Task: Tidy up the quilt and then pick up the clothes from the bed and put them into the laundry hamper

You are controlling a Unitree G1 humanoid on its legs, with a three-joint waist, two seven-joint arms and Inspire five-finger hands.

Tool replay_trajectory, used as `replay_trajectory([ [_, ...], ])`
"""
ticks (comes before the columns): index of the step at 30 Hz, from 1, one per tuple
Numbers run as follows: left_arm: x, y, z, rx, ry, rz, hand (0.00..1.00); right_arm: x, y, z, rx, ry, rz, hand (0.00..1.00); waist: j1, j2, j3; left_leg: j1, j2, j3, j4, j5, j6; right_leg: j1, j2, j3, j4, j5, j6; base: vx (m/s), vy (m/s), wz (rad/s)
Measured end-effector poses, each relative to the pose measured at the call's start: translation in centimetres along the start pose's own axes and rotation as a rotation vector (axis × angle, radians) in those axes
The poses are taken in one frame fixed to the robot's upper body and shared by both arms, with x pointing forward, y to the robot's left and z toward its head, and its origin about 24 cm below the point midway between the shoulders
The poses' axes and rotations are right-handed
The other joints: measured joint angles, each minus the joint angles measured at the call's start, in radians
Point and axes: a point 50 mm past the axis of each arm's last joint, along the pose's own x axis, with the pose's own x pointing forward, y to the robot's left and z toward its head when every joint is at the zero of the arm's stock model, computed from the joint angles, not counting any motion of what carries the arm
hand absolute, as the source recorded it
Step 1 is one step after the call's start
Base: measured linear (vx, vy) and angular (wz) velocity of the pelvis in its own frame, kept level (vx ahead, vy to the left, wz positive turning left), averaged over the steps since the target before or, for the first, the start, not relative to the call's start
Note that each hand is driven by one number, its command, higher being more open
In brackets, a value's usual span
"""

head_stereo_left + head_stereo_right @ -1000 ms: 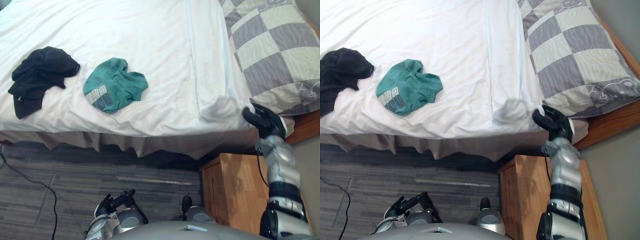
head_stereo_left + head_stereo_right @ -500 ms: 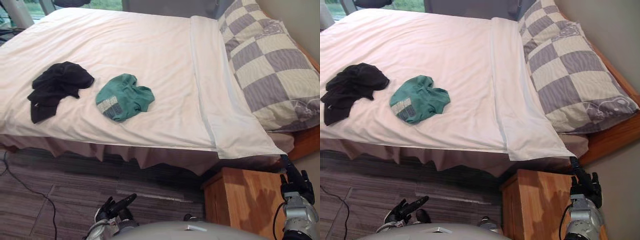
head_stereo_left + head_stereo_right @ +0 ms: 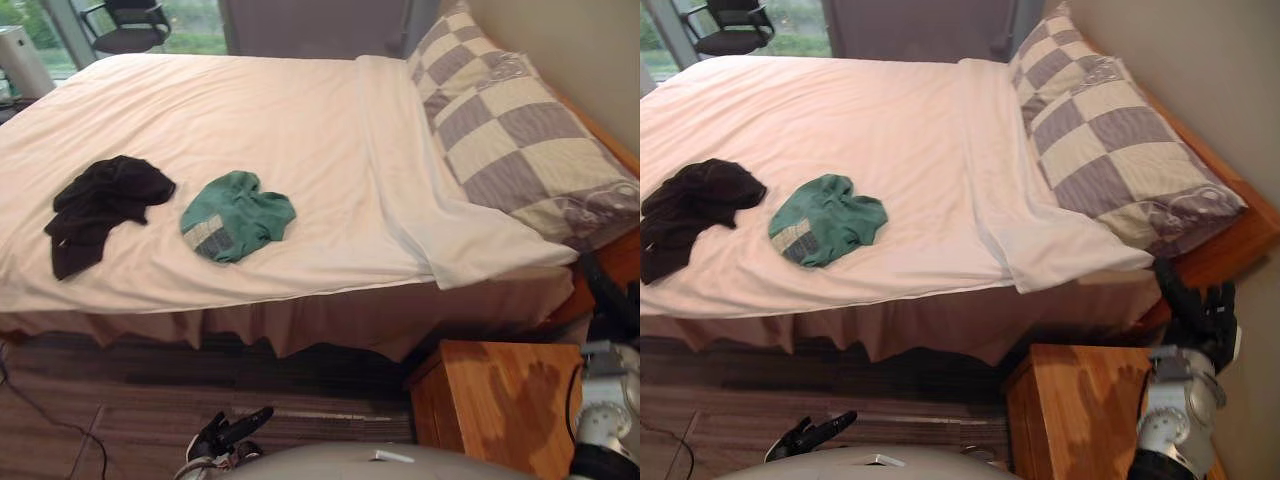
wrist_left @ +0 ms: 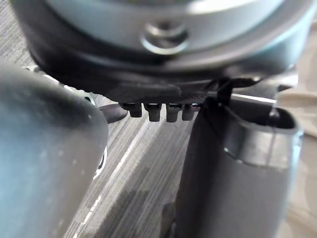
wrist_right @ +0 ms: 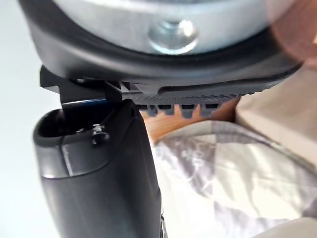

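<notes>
1. Bed [image 3: 300,322]: taking up most of the head views, w/ a brownish skirt hanging down its near side.
2. Quilt [image 3: 250,110]: white, lying spread flat over the bed. Its turned-back band is running along the pillow end, and the near corner of the band is drooping over the bed edge.
3. Pillow [image 3: 520,130]: grey-and-cream check, lying at the head end, just beside the quilt band.
4. Floor [image 3: 120,400]: grey plank pattern, showing below the bed.
5. Nightstand [image 3: 490,400]: wood, standing on the floor by the bed's near corner, below the pillow.
6. Chair [image 3: 128,22]: dark, standing past the far side of the bed.
7. Black clothes [image 3: 100,205]: crumpled heap lying on the quilt nr the near edge, away from the pillow end.
8. Green shirt [image 3: 235,215]: crumpled, lying on the quilt just beside the black clothes on the pillow side, the two apart.
9. R hand [image 3: 1200,315]: hanging above the nightstand, nr the quilt's drooping corner, fingers straight and gripping nothing.
10. L hand [image 3: 228,435]: hanging low over the floor, well apart from the bed, fingers stretched out and gripping nothing.
</notes>
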Motion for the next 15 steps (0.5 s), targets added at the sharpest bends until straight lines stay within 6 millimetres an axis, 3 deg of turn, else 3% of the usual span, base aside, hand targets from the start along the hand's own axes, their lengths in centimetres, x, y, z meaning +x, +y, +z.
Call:
replay_trajectory([
  [5, -0.1, 0.2, -0.7, -0.005, 0.026, 0.014, 1.00, 0.4, 6.2, 1.6, -0.027, -0.078, 0.234, 0.00, -0.021, 0.000, -0.010, 0.012, 0.000, 0.008, 0.000, -0.008, -0.010, -0.003, -0.001, 0.017, 0.005, -0.004, -0.005, -0.03, -0.010, -0.11],
  [10, 0.0, 0.2, -0.6, -0.004, 0.026, 0.031, 1.00, 0.0, 13.4, 0.9, -0.042, -0.078, 0.468, 0.00, -0.014, 0.005, -0.011, 0.006, -0.004, -0.006, 0.000, -0.011, -0.010, -0.003, -0.004, 0.013, 0.011, -0.004, -0.005, -0.04, -0.011, 0.07],
  [15, 0.0, 0.1, -0.3, -0.005, 0.013, 0.037, 1.00, -0.1, 15.8, 1.6, -0.030, -0.116, 0.530, 0.00, 0.011, 0.012, -0.007, -0.002, -0.006, -0.016, 0.000, -0.009, -0.009, -0.004, -0.005, 0.005, 0.011, -0.004, -0.005, -0.01, 0.000, 0.06],
])
